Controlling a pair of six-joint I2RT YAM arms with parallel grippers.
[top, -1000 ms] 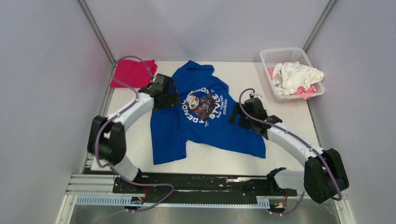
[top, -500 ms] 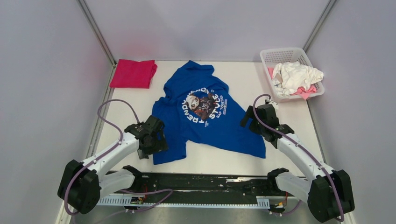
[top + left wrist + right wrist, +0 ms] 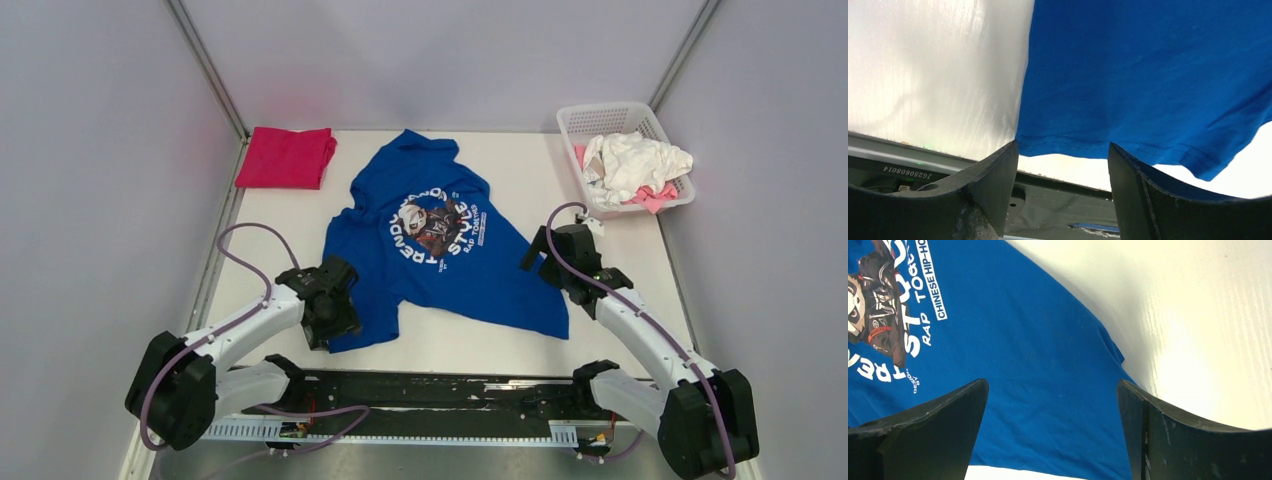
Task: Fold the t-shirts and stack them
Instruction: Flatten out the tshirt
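A royal-blue t-shirt [image 3: 440, 250] with a dark round graphic and white lettering lies spread face up on the white table, hem toward the right. My left gripper [image 3: 328, 318] is open over the end of the shirt's near sleeve; the sleeve's hem runs between its fingers [image 3: 993, 170]. My right gripper [image 3: 560, 250] is open beside the shirt's right side, above the cloth [image 3: 1038, 380]. A folded magenta t-shirt [image 3: 287, 157] lies at the far left. White and pale pink t-shirts [image 3: 635, 165] are bunched in the basket.
A white plastic basket [image 3: 600, 120] stands at the far right corner. The table's near edge and a black rail [image 3: 420, 390] run just below the shirt's near sleeve. Grey walls close in the left and right sides.
My left arm swung from the shirt's far left shoulder down to the end of its near sleeve. My right arm drew back a little to the right, off the shirt. The shirt has not moved.
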